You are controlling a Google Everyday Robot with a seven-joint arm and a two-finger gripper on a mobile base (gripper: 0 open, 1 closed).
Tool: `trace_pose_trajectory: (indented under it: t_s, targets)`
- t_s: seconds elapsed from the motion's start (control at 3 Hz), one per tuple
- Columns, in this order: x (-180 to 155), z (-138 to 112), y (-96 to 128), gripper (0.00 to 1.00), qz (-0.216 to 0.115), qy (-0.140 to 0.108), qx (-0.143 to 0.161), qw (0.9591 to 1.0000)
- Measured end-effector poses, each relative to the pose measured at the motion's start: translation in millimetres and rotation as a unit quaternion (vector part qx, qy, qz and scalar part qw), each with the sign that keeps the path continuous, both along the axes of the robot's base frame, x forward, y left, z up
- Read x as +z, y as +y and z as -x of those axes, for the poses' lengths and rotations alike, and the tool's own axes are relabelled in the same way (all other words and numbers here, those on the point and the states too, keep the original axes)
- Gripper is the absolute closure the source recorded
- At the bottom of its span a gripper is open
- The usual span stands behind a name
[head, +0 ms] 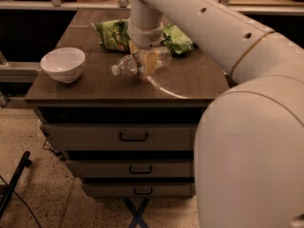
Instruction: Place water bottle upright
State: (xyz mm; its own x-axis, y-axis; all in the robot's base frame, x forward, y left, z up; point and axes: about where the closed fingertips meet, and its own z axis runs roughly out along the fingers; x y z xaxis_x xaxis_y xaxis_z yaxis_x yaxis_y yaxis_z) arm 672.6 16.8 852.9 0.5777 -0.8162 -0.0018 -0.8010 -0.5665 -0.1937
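The water bottle [130,65] is a small clear ribbed bottle with a white cap. It lies nearly level with its cap pointing left, just above the dark tabletop [95,87]. My gripper [148,63] reaches down from the white arm and is shut around the bottle's middle. Its tan fingers [151,61] hide the label band. The bottle's base points right, towards the green bag.
A white bowl [62,64] sits at the table's left front. Two green snack bags [113,34] [177,38] lie behind the bottle. The table is a drawer cabinet [133,137] with its front edge close by. My big white arm fills the right side.
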Motion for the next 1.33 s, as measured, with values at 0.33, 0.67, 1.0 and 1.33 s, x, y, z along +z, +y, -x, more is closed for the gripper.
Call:
trace_pose_trajectory:
  t_s: [0.33,0.67,1.0,1.33]
  targets:
    - [7,4,14,1.00,-0.028,0.004,0.006,0.9996]
    - [5,3,14,1.00,-0.024,0.003,0.006,0.9997]
    - [10,-4,11,1.00,-0.022,0.009,-0.009,0.9997]
    - [25,-18,-5,1.00,-0.064,0.020,-0.047,0.9967]
